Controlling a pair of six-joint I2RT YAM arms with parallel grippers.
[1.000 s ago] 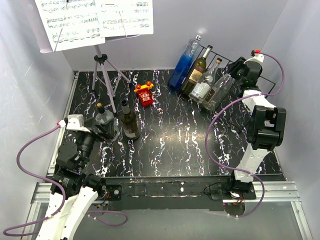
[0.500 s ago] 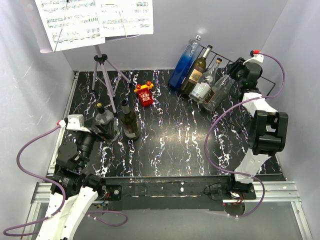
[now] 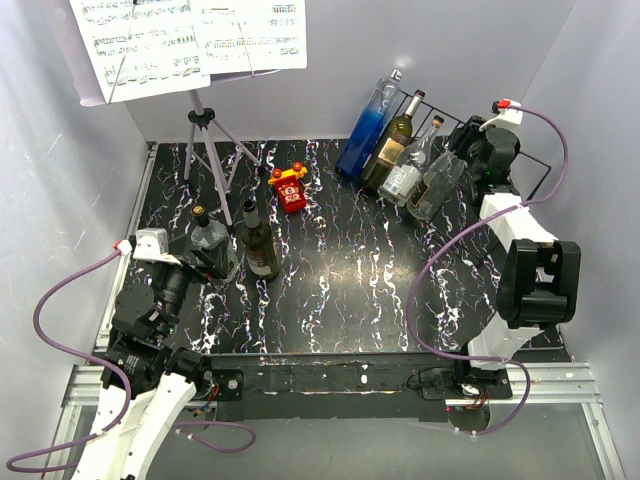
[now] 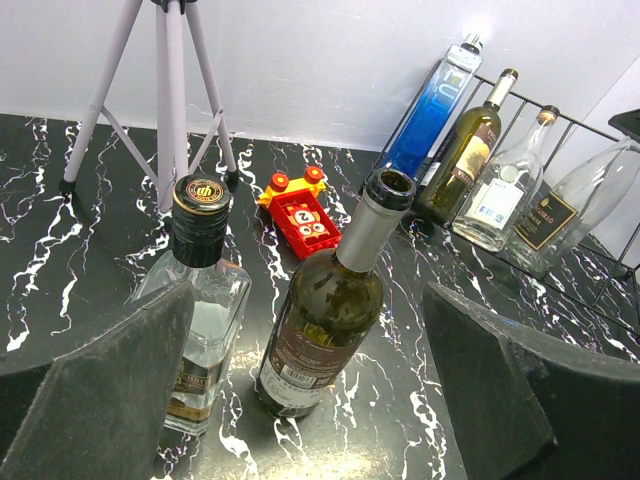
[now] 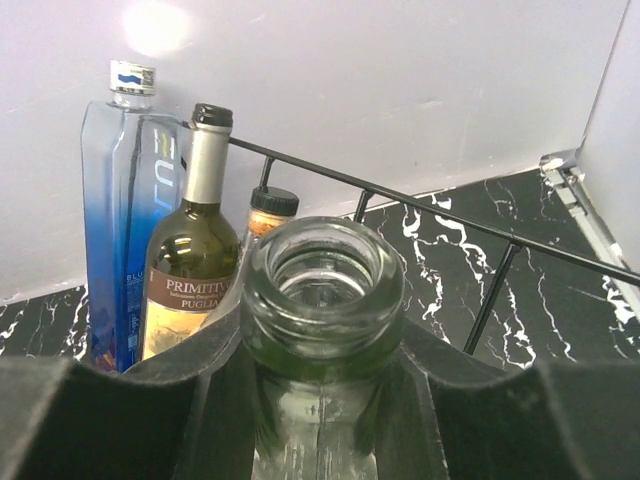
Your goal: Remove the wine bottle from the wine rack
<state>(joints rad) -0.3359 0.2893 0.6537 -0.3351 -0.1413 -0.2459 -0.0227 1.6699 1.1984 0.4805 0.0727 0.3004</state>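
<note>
The black wire wine rack [image 3: 541, 166] stands at the back right with several bottles leaning in it. My right gripper [image 3: 470, 143] is shut on the neck of the rightmost one, a clear open-mouthed bottle [image 3: 436, 186] with a dark label. In the right wrist view both fingers [image 5: 150, 380] press the neck just under the bottle's rim [image 5: 326, 290]. The bottle still leans in the rack. My left gripper [image 3: 203, 256] is open and empty at the near left. In the left wrist view its jaws stand wide apart before two upright bottles.
The rack also holds a blue bottle [image 3: 368, 125], a dark olive Primitivo bottle [image 3: 392, 146] and a clear labelled bottle [image 3: 409, 172]. An open dark bottle [image 3: 257, 240] and a square clear bottle [image 3: 211, 240] stand at the near left. A red toy [image 3: 289, 187] and a tripod music stand [image 3: 207, 150] are at the back.
The right arm's elbow has swung toward the right wall and the wrist has moved slightly up with the clear bottle's neck. The left arm has not moved.
</note>
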